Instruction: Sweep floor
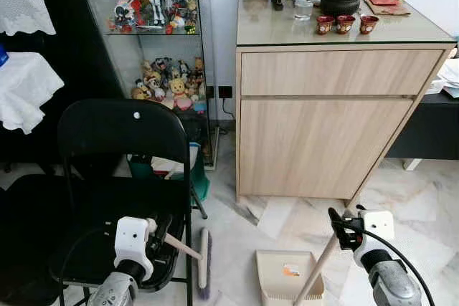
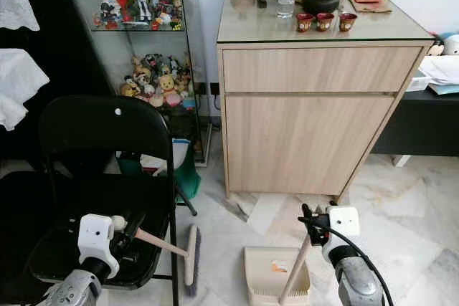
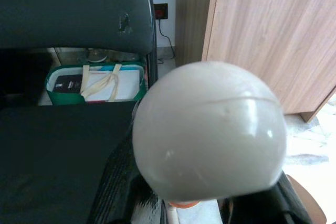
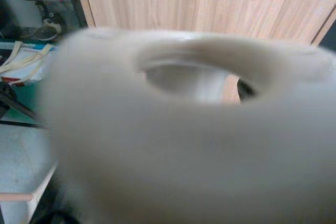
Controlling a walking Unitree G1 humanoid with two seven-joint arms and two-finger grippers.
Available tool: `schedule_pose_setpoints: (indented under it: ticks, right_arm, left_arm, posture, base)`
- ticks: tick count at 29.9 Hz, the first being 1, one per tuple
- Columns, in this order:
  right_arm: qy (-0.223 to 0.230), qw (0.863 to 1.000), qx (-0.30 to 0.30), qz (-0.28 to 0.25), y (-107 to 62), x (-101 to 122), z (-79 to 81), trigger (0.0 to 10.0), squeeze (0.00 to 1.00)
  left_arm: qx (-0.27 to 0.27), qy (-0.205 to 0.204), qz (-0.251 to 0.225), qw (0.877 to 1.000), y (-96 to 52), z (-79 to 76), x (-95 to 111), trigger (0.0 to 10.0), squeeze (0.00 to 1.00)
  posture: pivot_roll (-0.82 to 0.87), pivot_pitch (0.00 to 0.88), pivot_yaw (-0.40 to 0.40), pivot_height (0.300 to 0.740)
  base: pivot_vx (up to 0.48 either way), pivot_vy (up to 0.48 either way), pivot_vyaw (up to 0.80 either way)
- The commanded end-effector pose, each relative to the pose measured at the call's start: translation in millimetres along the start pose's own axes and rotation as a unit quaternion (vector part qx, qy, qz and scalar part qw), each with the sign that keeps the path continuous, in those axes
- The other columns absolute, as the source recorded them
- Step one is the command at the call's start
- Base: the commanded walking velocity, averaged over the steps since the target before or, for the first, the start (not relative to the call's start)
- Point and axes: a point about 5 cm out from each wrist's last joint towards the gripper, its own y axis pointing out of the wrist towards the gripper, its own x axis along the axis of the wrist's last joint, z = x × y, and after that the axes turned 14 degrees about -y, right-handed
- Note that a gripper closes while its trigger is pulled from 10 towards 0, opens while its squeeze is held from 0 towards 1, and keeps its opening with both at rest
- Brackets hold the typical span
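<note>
My left gripper (image 1: 162, 230) is shut on the pale handle of a small broom (image 1: 204, 261), low over the front edge of the black folding chair. The brush head hangs just above the marble floor beside the chair leg. The handle's round white end cap (image 3: 210, 129) sits close to the left wrist camera, between the black fingers (image 3: 118, 187). My right gripper (image 1: 342, 223) is shut on the top of a long beige handle that slopes down to the cream dustpan (image 1: 281, 271) resting on the floor. That handle's looped end (image 4: 194, 129) is a close blur in the right wrist view.
The black folding chair (image 1: 118, 177) stands at my left, with a green bag (image 1: 199, 177) behind it. A light wood cabinet (image 1: 323, 127) is straight ahead, a glass case of figurines (image 1: 154, 34) to its left, a dark desk (image 1: 430, 130) at right. A pale patch shows in the marble floor.
</note>
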Motion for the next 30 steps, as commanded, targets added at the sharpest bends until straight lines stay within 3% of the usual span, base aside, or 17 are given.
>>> schedule_pose_setpoints:
  ticks: [1,2,3,4,30]
  right_arm:
    - [-0.001,1.000,0.004,-0.005,1.7,1.7,-0.7,10.0,0.00]
    - [-0.001,1.000,0.005,-0.008,1.8,2.1,0.0,7.1,0.00]
    - [-0.002,1.000,0.006,-0.010,1.9,2.4,0.4,7.1,0.00]
    - [0.005,1.000,0.014,-0.018,1.6,3.4,3.2,0.0,0.00]
    - [0.018,0.998,0.049,-0.028,0.3,2.5,18.3,0.0,0.00]
  left_arm:
    - [0.001,0.014,-0.003,1.000,0.9,2.2,4.6,10.0,0.00]
    - [0.001,0.014,-0.003,1.000,0.8,2.3,4.6,10.0,0.00]
    - [0.002,0.014,-0.002,1.000,0.8,2.3,4.6,10.0,0.00]
    - [0.002,0.013,-0.002,1.000,0.6,2.2,4.4,10.0,0.00]
    - [-0.001,0.016,0.002,1.000,-0.5,1.9,5.0,10.0,0.00]
  posture:
    - [-0.08,0.000,0.044,0.740]
    - [-0.08,0.000,0.042,0.740]
    - [-0.08,0.000,0.042,0.740]
    - [-0.07,0.000,0.041,0.740]
    - [-0.07,0.000,0.048,0.740]
  base:
    - [0.000,0.000,0.00]
    - [0.000,0.000,0.00]
    - [0.000,0.000,0.00]
    - [0.000,0.000,0.00]
    - [0.000,0.000,0.00]
